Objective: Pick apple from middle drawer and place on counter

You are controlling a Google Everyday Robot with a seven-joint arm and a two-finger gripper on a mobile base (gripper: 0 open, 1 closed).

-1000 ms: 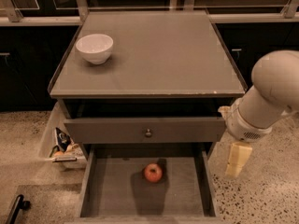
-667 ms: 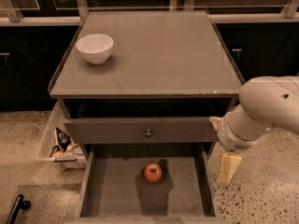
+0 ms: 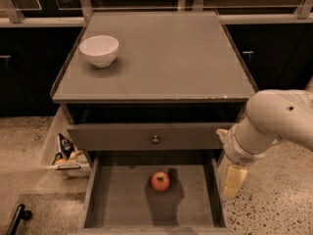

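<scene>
With its jaws open, the gripper hangs just beside the middle drawer, the apple lying inside.

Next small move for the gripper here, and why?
Probably ease the gripper sideways over the middle drawer toward the apple. The gripper hangs by the drawer's right wall, apart from the apple, which sits untouched near the middle of the open drawer's floor.
</scene>
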